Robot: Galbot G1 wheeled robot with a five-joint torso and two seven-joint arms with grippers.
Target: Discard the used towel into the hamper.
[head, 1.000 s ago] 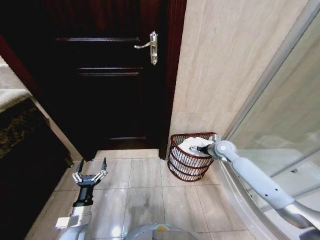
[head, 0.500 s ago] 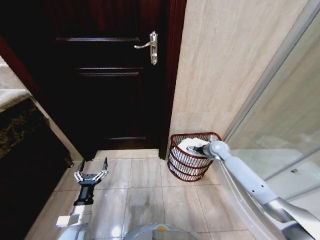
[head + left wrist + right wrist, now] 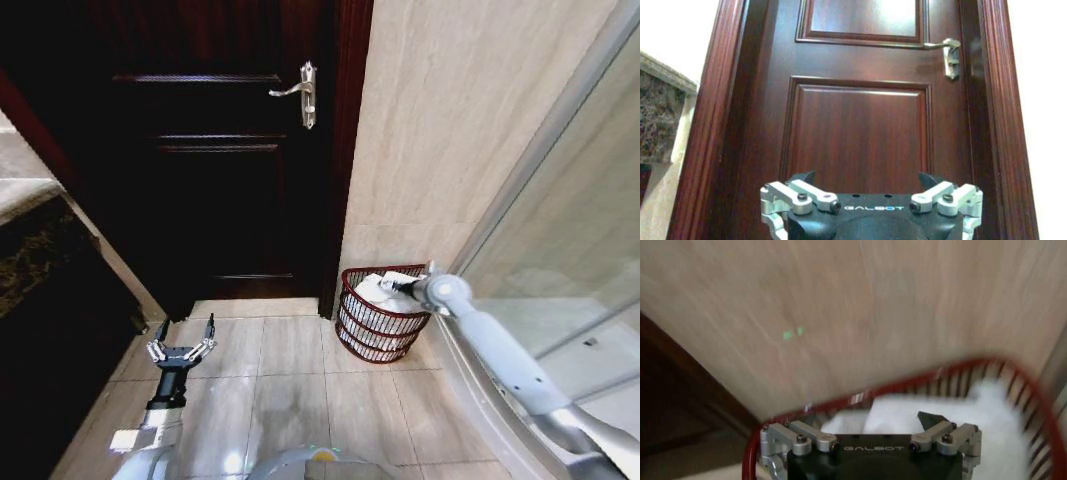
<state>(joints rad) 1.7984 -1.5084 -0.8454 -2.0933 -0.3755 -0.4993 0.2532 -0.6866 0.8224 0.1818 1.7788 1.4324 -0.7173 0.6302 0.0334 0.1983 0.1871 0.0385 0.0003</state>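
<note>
While right gripper (image 3: 385, 285) hovers open-jawed, towel (image 3: 372, 292) lies below in hamper (image 3: 378, 330).

My right gripper (image 3: 392, 286) has lifted slightly toward 12 o'clock over the past second, from low inside the hamper (image 3: 383, 315) up to its rim, with the wrist now higher beside the far edge. More of the white towel (image 3: 372, 292) lies uncovered in the basket, apart from the opened fingers.
</note>
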